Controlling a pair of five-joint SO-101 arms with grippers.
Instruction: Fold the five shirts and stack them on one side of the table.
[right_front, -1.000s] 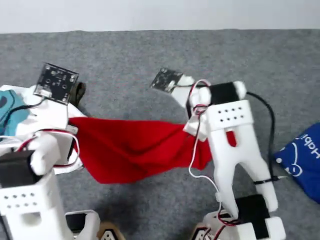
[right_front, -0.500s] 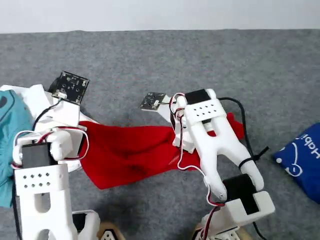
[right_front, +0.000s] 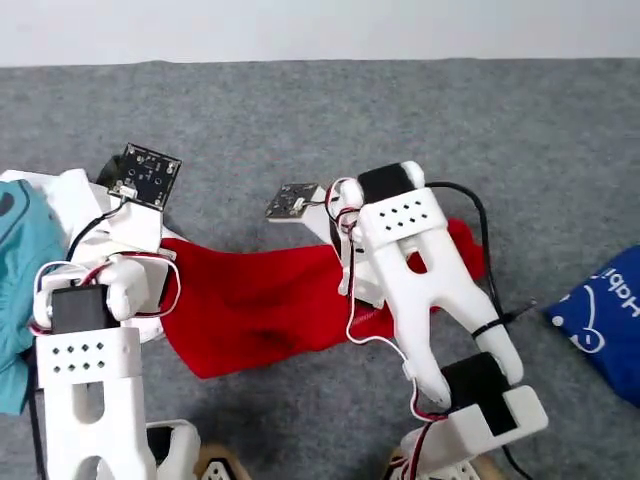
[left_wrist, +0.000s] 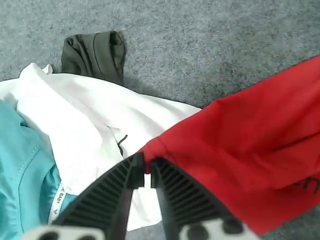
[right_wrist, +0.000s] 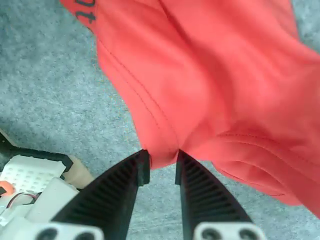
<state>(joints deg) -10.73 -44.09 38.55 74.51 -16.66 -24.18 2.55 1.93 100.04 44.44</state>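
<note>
1. Red shirt lies across the middle of the gray tabletop, stretched between the two arms.
2. Left tool is closed tight on one corner of the red shirt, just over a white shirt.
3. Right tool is partly open around a bunched edge at the other end.
4. To do this step well, I think both tools should hold tight and move together, so the cloth does not sag or twist.
5. The edges should line up evenly before the tools let go.
6. The left hold is on a tiny bit of cloth, so a hard pull could slip it out.
7. The red shirt looks soft and thin, with wrinkles and a stitched hem.
8. The tabletop looks fuzzy like carpet, so cloth may drag on it.
9. A teal shirt touches the white shirt, a dark cloth sits rolled up near them, and a blue shirt lies well apart on the other side.
</note>
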